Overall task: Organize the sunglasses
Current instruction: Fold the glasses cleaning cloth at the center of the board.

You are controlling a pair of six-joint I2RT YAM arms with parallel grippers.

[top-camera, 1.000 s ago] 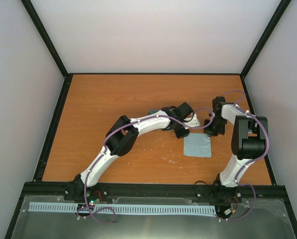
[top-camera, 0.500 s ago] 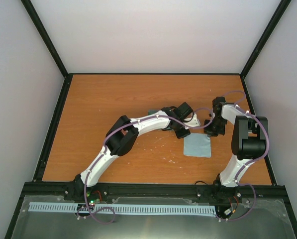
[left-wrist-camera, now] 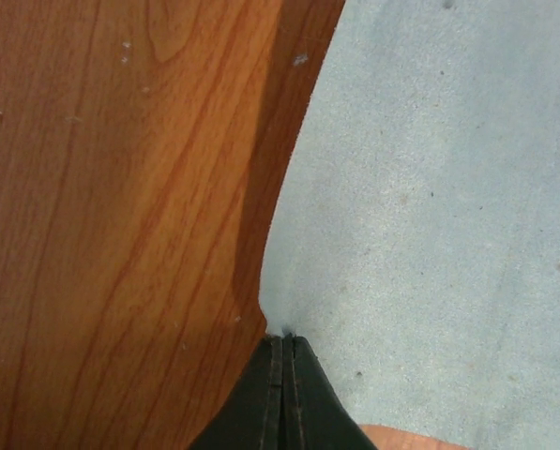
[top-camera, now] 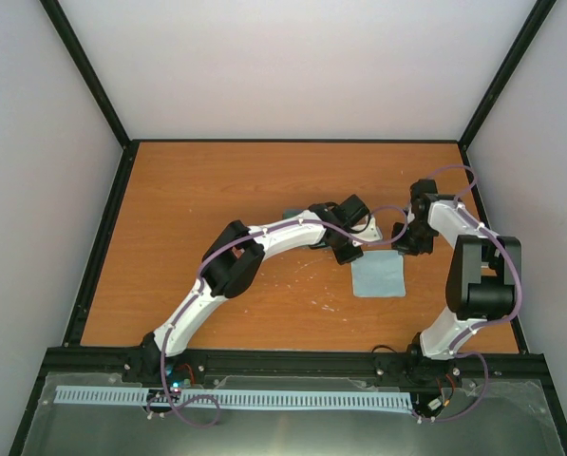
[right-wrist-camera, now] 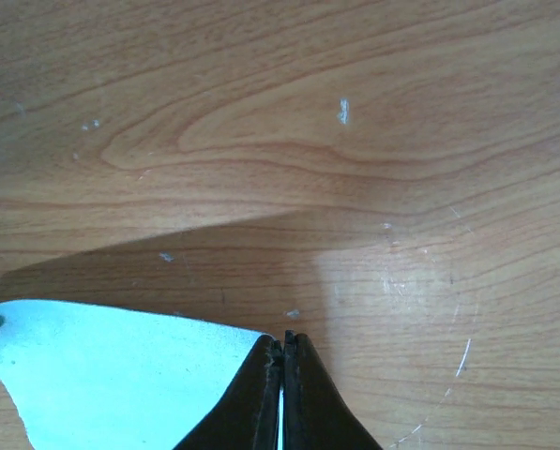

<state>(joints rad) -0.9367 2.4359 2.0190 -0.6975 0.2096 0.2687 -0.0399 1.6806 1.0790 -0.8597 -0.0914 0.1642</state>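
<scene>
**Both hands pinch the cloth; sunglasses out of sight**

Top view: the orange-brown wooden table (top-camera: 217, 180) carries a pale blue square cloth (top-camera: 380, 277), which lies at about 4 o'clock from the table's middle. The left arm reaches across from 7 o'clock, and the left hand (top-camera: 359, 250) meets the cloth at its 11 o'clock corner. The right arm bends in from 5 o'clock, and the right hand (top-camera: 398, 245) sits at the cloth's 1 o'clock corner. The two hands are near each other along the cloth's far edge. At 10 o'clock from the left hand, a corner of a grey-blue case (top-camera: 291, 213) shows from under the left arm. The sunglasses cannot be made out here; whether the arm hides them, I cannot tell.

Left wrist view: the dark fingers (left-wrist-camera: 303, 403) are pressed together, and their tips pinch the cloth's edge at 6 o'clock in the frame. The cloth (left-wrist-camera: 430, 206) fills the side from 12 to 5 o'clock. Bare wood takes the other side, with a dark shadow running along the cloth's border.

Right wrist view: the fingers (right-wrist-camera: 308, 403) are likewise pressed together at 6 o'clock, gripping a pointed corner of the cloth (right-wrist-camera: 120, 366), which spreads toward 8 o'clock. A broad shadow lies on the wood above it. No sunglasses show in either wrist view.
</scene>
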